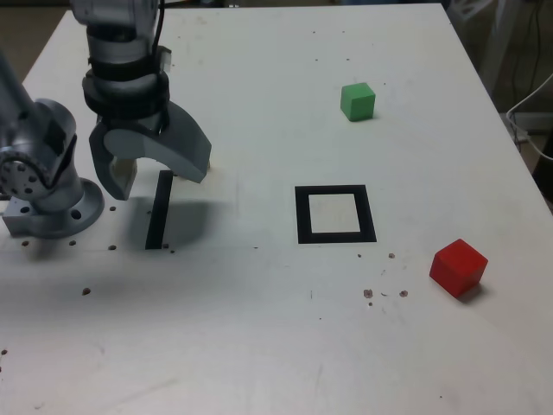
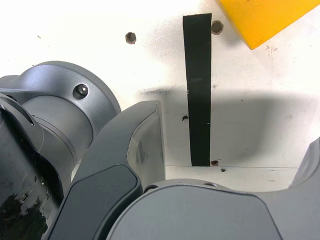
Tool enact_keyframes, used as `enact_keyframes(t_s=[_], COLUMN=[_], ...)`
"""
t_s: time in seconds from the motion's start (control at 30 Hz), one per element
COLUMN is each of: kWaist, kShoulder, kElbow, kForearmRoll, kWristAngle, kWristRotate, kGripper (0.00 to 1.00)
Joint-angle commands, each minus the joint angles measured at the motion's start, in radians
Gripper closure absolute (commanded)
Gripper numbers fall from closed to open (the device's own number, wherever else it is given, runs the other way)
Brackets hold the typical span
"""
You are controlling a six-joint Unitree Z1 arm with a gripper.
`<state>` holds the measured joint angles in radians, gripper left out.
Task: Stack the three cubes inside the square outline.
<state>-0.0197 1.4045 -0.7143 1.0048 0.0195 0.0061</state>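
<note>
The tool (image 1: 161,186) is hanging spread wide at the left of the exterior frame, gripping nothing, above the black strip (image 1: 159,212). The green block (image 1: 357,102) is sitting at the upper right, the red block (image 1: 458,267) is resting at the lower right, and the yellow block (image 2: 270,17) is lying near the strip. The square outline (image 1: 371,212), right of centre, is standing without a block inside.

Coming down here, the tool is risking a miss, since the yellow block is lying off to one side of the jaws; a finger could be knocking it away. Its edges are running at a slant to the strip, so an unturned grip could be pinching corners and twisting it. The red block is sitting askew too, inviting the same slip. A first block landing off-centre could be leaving the later ones leaning, perhaps toppling.

The tool is hiding nearly all of the yellow block in the exterior view, while the wrist view is cutting it off at the border. One finger is mostly falling outside the wrist view, and glare is washing out parts of the tabletop (image 1: 259,328).
</note>
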Motion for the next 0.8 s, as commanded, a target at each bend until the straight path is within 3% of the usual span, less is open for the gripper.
enact_keyframes(t_s=[0.0,0.23,0.47,0.77], kWaist=[-0.002,-0.002,-0.002,-0.003], kShoulder=[-0.001,0.004,0.001,0.063], kElbow=[-0.002,-0.003,-0.030,-0.155], kForearmRoll=[-0.002,-0.003,-0.068,0.048], kWristAngle=[0.002,0.002,0.031,-0.060], kWristRotate=[-0.001,-0.001,-0.001,-0.001], kGripper=[0.01,0.01,0.01,0.00])
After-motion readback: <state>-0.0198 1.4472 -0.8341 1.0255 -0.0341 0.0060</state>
